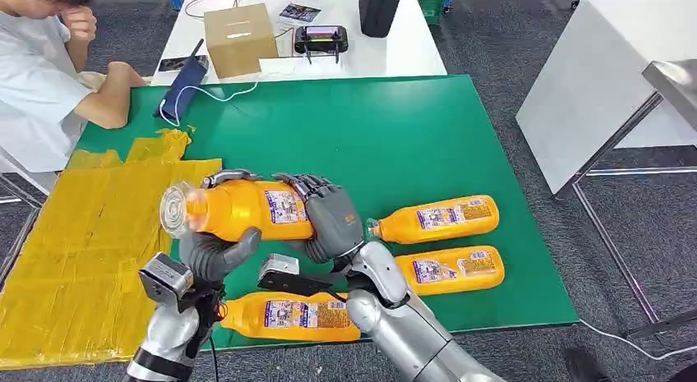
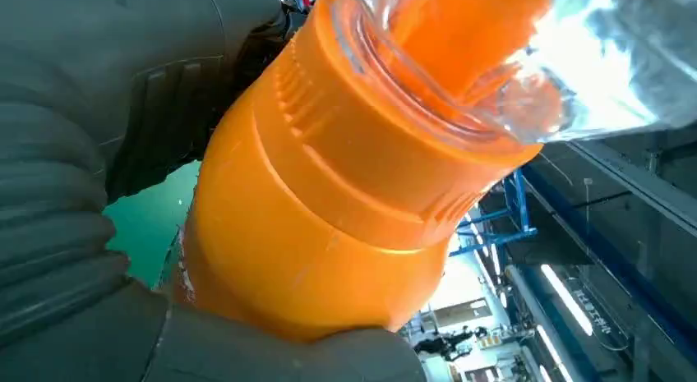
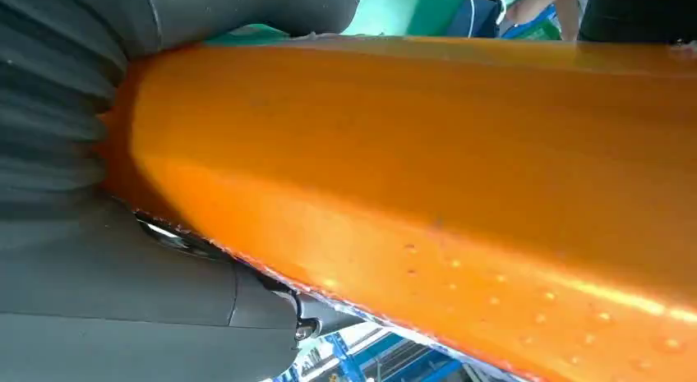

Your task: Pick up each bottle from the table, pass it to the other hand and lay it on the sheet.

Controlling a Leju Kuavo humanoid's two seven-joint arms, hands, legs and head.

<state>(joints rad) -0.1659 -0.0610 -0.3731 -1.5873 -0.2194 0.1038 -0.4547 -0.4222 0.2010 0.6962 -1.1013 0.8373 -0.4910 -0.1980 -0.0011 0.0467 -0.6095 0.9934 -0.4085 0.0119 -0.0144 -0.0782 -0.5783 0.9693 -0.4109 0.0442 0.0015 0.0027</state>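
Sheet (image 1: 74, 259), yellow and bare, lies at the left of the green mat (image 1: 370, 127). Just right of it, held bottle (image 1: 238, 209) hangs tilted above the mat, cap toward the sheet. Left hand (image 1: 215, 252) wraps its cap end; right hand (image 1: 329, 218) grips its base. This looks like the handover. Next, the right hand should let go once the left is firm. Three bottles (image 1: 444, 271) wait on the mat.

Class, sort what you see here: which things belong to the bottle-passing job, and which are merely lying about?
Belong to the job:
held bottle, gripped by left hand and right hand
three bottles lying on the green table
yellow sheet

Lying about:
cardboard box
black controller
blue pouch
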